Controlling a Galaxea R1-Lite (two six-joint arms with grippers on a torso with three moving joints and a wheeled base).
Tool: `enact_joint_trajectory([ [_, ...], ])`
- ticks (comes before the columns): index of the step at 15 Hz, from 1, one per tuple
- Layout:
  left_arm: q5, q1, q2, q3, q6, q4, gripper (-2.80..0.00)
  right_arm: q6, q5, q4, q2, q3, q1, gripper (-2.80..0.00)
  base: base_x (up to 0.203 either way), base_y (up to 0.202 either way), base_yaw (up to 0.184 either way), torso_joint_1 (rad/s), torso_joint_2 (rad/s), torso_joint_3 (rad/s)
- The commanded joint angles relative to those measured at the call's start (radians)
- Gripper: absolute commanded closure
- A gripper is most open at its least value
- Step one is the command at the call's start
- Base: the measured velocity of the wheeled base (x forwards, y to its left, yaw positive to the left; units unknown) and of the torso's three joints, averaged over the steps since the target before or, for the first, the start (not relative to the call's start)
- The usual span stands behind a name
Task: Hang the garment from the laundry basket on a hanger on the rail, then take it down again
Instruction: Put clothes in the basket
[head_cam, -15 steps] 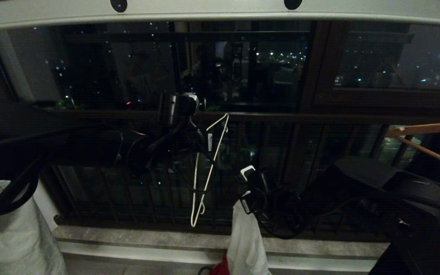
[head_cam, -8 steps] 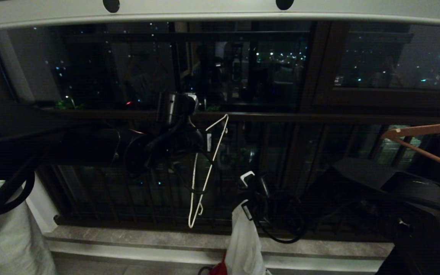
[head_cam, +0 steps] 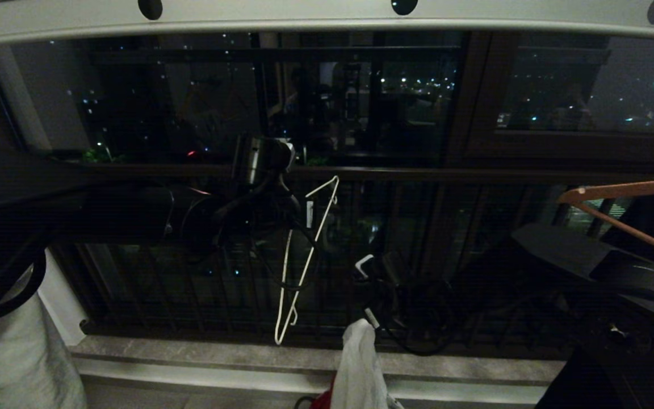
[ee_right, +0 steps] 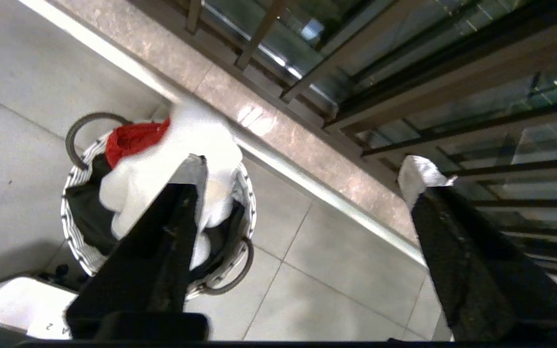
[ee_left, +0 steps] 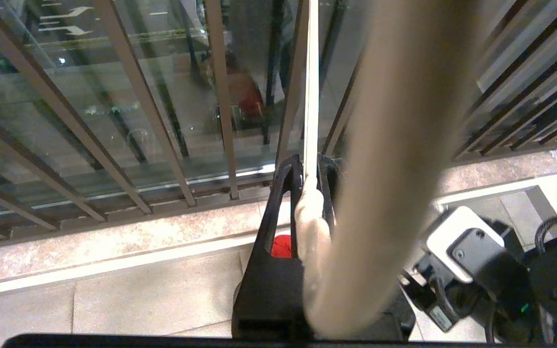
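Note:
The pale rail (head_cam: 327, 17) with dark holes runs across the top of the head view. My left gripper (head_cam: 306, 213) is shut on the thin white wire hanger (head_cam: 304, 255), which hangs tilted below the rail and apart from it. In the left wrist view the jaws (ee_left: 310, 166) pinch the wire (ee_left: 311, 87). My right gripper (head_cam: 368, 292) stands open, lower and to the right. The white garment (head_cam: 358, 363) hangs loose just under it. From the right wrist, the garment (ee_right: 196, 135) is above the laundry basket (ee_right: 250, 208), with nothing between the open fingers (ee_right: 307, 174).
The dark balcony railing (head_cam: 418, 173) and night window stand close behind. A brown wooden hanger (head_cam: 622, 193) pokes in at the right. A pale grey garment (head_cam: 20, 352) hangs at the lower left. Red cloth (ee_right: 131, 137) lies in the basket. A stone sill (head_cam: 191, 352) and tiled floor lie below.
My right gripper has opened and let go of the white garment, which has dropped lower toward the basket. The left gripper still holds the hanger. The rail has shifted slightly left.

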Motion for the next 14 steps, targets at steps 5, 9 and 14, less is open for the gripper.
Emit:
enact_joint_trajectory([
  [5,-0.001,0.022,-0.02,-0.002,0.002,0.004,0.0,-0.035,0.0,0.2,-0.002,-0.143,-0.014,-2.8,0.0,0.0,0.0,0.0,0.0,0.0],
  [9,-0.003,0.02,-0.029,-0.005,0.011,0.081,0.0,0.02,-0.001,0.188,-0.114,0.01,-0.015,0.0,0.0,0.0,0.0,0.0,0.0,0.0],
  [14,-0.005,0.007,-0.023,-0.012,0.016,0.135,0.0,0.105,-0.004,0.114,-0.287,0.22,-0.029,0.0,0.0,0.0,0.0,0.0,0.0,0.0],
])
